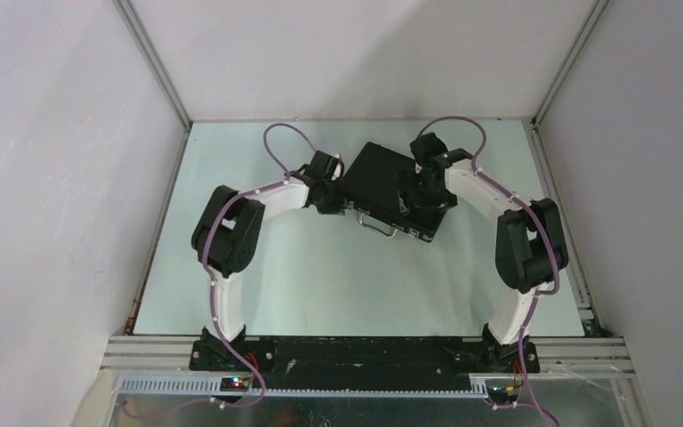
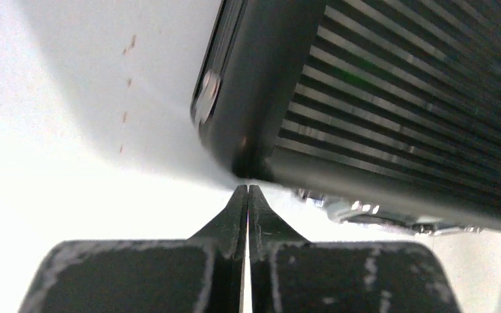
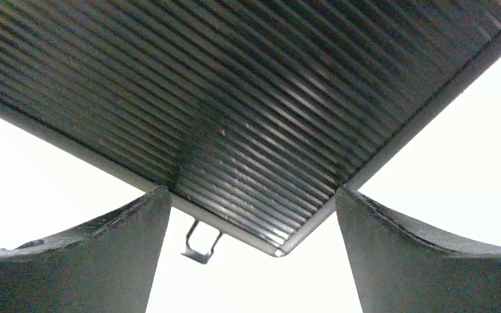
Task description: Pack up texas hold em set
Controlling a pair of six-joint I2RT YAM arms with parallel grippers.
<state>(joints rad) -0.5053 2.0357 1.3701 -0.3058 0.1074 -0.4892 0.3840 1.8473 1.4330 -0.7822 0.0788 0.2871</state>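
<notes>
Closed briefcase (image 1: 382,178) runs 10-to-4 o'clock — left gripper (image 2: 248,190), pinched shut, at its 9 o'clock corner; right gripper (image 3: 251,190), spread wide, over the 4

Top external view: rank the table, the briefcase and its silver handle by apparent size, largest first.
1. table
2. briefcase
3. silver handle
The gaps are wide, so no two are close enough to confuse.

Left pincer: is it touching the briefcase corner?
Cannot tell. In the left wrist view the shut left pincer points right at the briefcase corner, but neither contact nor a gap shows plainly; the top view is too coarse.
</notes>
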